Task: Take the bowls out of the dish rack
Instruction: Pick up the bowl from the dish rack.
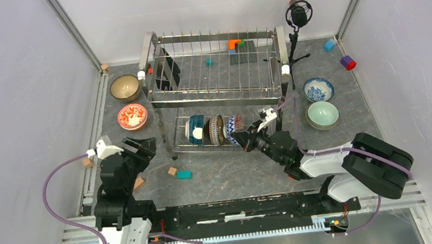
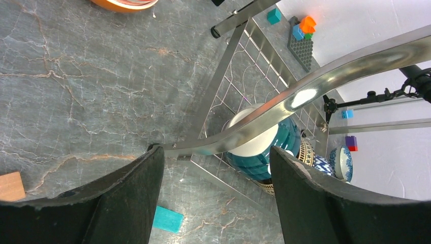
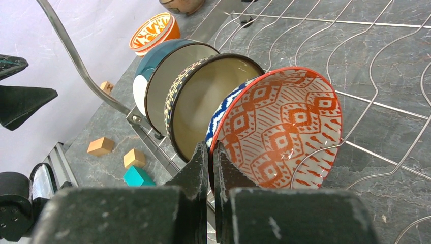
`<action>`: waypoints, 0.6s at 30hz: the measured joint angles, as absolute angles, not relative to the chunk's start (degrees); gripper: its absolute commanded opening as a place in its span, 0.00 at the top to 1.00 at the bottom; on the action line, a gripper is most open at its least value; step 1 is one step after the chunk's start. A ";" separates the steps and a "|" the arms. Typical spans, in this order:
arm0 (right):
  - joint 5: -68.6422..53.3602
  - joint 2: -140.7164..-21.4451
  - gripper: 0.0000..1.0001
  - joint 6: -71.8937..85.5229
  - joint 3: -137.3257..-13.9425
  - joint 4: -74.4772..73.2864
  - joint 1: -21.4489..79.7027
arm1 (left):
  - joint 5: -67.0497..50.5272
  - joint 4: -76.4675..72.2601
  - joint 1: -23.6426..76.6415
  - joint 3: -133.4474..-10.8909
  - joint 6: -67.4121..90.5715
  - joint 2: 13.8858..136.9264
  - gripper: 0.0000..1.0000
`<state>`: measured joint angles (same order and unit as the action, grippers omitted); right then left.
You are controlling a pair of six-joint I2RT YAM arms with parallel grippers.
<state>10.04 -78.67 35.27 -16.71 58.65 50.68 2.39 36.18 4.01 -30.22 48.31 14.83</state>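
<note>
The steel dish rack (image 1: pixel 272 97) stands at the back centre. Three bowls stand on edge in its lower tier: a teal one (image 1: pixel 196 129), a dark gold-patterned one (image 1: pixel 217 129), and one red-and-white inside, blue-patterned outside (image 1: pixel 236 129). My right gripper (image 1: pixel 246 138) is shut on the lower rim of that red-and-white bowl (image 3: pixel 284 127), one finger on each side of the rim (image 3: pixel 212 155). My left gripper (image 1: pixel 142 145) is open and empty at the rack's left end (image 2: pixel 216 152), near the looped handle (image 2: pixel 305 86) and the teal bowl (image 2: pixel 264 147).
On the table stand a brown-gold bowl (image 1: pixel 125 87) and an orange-red patterned bowl (image 1: pixel 132 116) to the left, a blue-and-white bowl (image 1: pixel 318 89) and a pale green bowl (image 1: pixel 322 114) to the right. A microphone stand (image 1: pixel 298 17) is at the back right. Small blocks (image 1: pixel 184 175) lie scattered.
</note>
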 measured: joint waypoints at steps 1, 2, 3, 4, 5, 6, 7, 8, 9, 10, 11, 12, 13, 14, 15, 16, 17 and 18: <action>9.58 -78.67 1.00 35.16 -16.56 58.89 50.48 | 2.39 36.16 4.01 -30.22 48.31 14.83 0.19; 9.21 -78.67 1.00 35.07 -16.38 59.18 50.35 | 2.39 36.16 4.01 -30.20 48.31 14.83 0.19; 8.82 -78.67 1.00 35.07 -16.12 59.61 50.11 | 2.39 36.16 4.01 -30.15 48.31 14.83 0.19; 8.51 -78.67 1.00 35.11 -15.84 60.07 49.89 | 2.39 36.14 4.01 -30.13 48.31 14.83 0.19; 7.94 -78.67 1.00 35.20 -15.42 60.82 49.50 | 2.39 36.12 4.01 -30.11 48.31 14.83 0.19; 7.53 -78.67 1.00 35.38 -15.03 61.52 49.17 | 2.39 36.12 4.01 -30.06 48.31 14.83 0.19; 7.18 -78.67 1.00 35.57 -14.68 62.15 48.90 | 2.39 36.07 4.01 -30.02 48.31 14.83 0.19; 6.57 -78.67 1.00 35.70 -14.20 62.98 48.51 | 2.39 36.07 4.01 -30.02 48.31 14.83 0.19; 5.93 -78.67 1.00 35.79 -13.65 63.94 48.03 | 2.39 36.07 4.01 -30.02 48.31 14.83 0.19; 5.30 -78.70 1.00 35.88 -13.23 64.79 47.68 | 2.39 36.05 4.01 -30.02 48.31 14.83 0.19; 4.73 -78.76 1.00 35.97 -12.82 65.67 47.27 | 2.39 36.05 4.01 -30.02 48.31 14.83 0.19; 3.95 -78.89 1.00 36.14 -12.29 66.65 46.78 | 2.39 36.05 4.01 -30.02 48.31 14.83 0.19; 3.33 -79.07 1.00 36.29 -11.92 67.51 46.39 | 2.39 36.05 4.01 -30.02 48.31 14.83 0.19; 2.76 -79.40 1.00 36.42 -11.53 68.77 45.93 | 2.39 36.05 4.01 -30.02 48.31 14.83 0.19; 2.09 -79.72 1.00 36.49 -11.25 69.67 45.60 | 2.39 36.05 4.01 -30.02 48.31 14.83 0.19; 1.39 -80.01 1.00 36.49 -11.05 70.35 45.32 | 2.39 36.05 4.01 -30.02 48.31 14.83 0.19; 0.97 -80.36 1.00 36.51 -10.83 71.22 45.06 | 2.39 36.05 4.01 -30.02 48.31 14.83 0.19; 0.47 -80.71 1.00 36.60 -10.59 72.18 44.77 | 2.39 36.05 4.01 -30.02 48.31 14.83 0.19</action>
